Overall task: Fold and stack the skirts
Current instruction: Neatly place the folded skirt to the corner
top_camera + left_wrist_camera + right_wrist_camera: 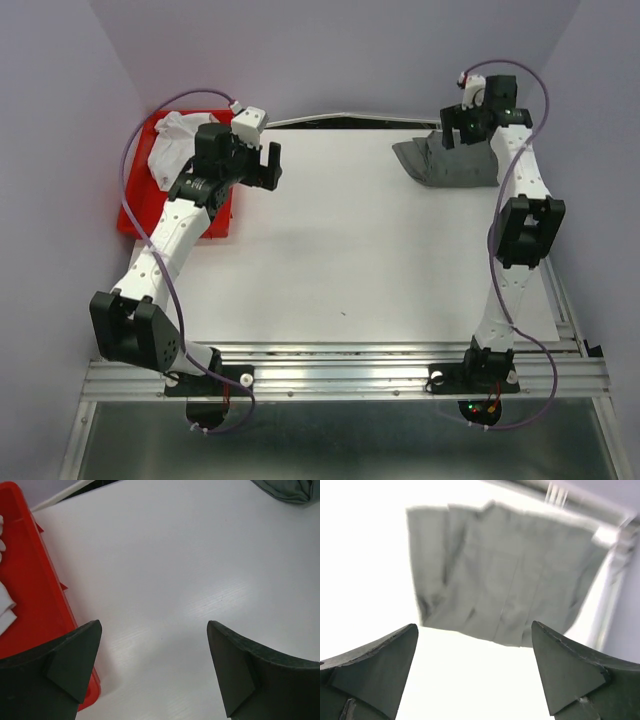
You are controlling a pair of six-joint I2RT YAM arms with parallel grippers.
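- Skirts lie well apart: the grey skirt (450,162) sits folded at the upper right of the top view, and the white skirt (175,140) is bunched in the red tray (140,215) at upper left.
- My left claw (155,627) hangs spread over bare desk (340,250) just beside the tray, holding nothing. My right claw (475,630) is spread above the grey one.
- I judge the white one is next: I'd pinch one edge, lift it clear of the tray wall, and lay it flat before folding.
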